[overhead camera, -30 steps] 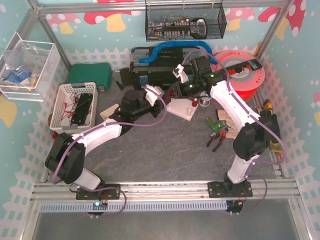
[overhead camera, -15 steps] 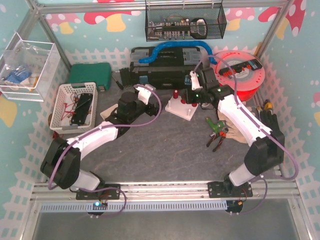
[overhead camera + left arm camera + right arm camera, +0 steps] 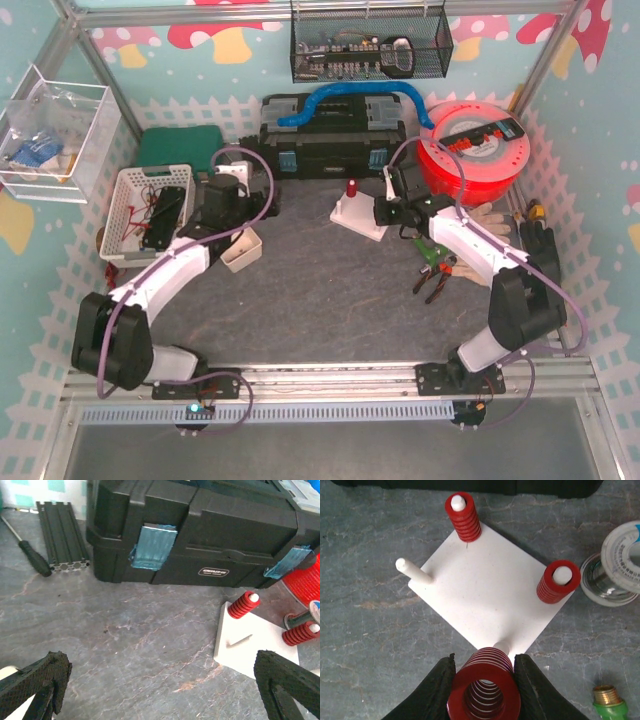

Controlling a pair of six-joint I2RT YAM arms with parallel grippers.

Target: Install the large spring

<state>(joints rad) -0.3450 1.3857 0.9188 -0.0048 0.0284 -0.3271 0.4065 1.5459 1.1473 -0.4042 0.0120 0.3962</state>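
On my right wrist feed, the right gripper (image 3: 485,666) is closed down to the width of the large spring (image 3: 485,692), with one finger (image 3: 437,692) pressed against each side of the red coils. The spring's open end faces the camera and I can see down its bore. Its far end sits right at the near corner of the white plate (image 3: 485,587), just beside a short white peg (image 3: 501,646); I can't tell whether the coils touch that peg. Two smaller red springs are seated on pegs, one at the far corner (image 3: 464,517) and one at the right corner (image 3: 557,582). The left corner peg (image 3: 412,571) is bare. A spool of wire (image 3: 615,565) lies just off the plate's right side.

My left gripper (image 3: 160,680) is spread wide and holds nothing. It hangs over the grey table (image 3: 125,630), well apart from the plate and facing the black toolbox (image 3: 200,540).
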